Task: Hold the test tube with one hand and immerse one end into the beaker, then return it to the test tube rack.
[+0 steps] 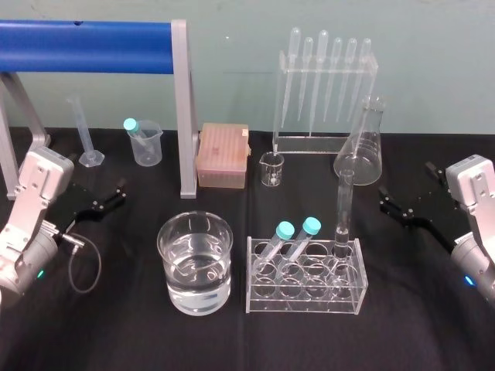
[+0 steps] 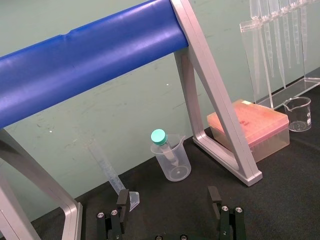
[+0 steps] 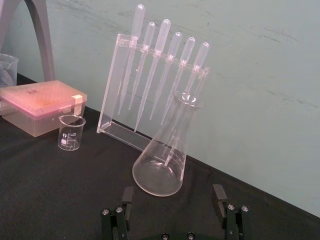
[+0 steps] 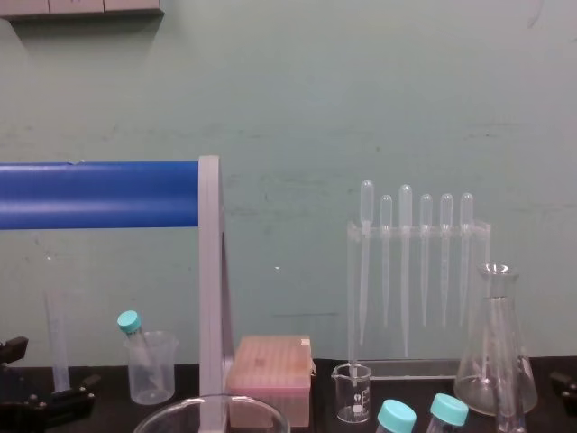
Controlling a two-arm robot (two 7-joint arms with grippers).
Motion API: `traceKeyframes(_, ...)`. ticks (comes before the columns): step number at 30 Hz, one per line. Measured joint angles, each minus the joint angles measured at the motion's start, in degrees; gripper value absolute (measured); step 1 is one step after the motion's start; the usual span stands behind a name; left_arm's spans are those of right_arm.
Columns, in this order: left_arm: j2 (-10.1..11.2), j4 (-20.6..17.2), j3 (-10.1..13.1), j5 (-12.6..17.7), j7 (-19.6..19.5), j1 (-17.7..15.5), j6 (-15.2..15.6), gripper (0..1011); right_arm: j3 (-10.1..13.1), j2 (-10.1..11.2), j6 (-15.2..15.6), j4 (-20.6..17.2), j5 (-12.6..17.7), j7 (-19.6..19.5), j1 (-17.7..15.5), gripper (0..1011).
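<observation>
Pincers first, through my head camera: my left pincer [image 1: 108, 198] sits low at the left side of the bench [image 1: 418, 325] and my right pincer [image 1: 405, 188] at the right side, each holding nothing. The test tube [image 1: 344, 205] stands upright in the end slot of the rack [image 1: 305, 287], the slot nearest my right pincer, off to that pincer's left and apart from it. The beaker [image 1: 195, 263], part full of clear liquid, stands beside the rack on the side toward my left pincer, to that pincer's right and nearer my body.

Left wrist camera: my left pincer's fingers [image 2: 122, 200] are spread wide with nothing between them; ahead of them a small plastic cup [image 2: 173, 164] holds a teal-capped tube [image 2: 160, 139].

Right wrist camera: my right pincer gapes likewise, with a conical flask [image 3: 162, 160] just ahead.

Chest camera: the beaker's rim shows at the bottom edge, to the right of my left pincer.
</observation>
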Motion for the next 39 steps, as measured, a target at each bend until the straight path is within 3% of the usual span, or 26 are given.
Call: traceKeyframes(39,0.00,0.00,0.00,0.00,0.00,0.00,0.00,1000,0.00,0.00,0.00,0.00,0.00,0.00,0.00,1002)
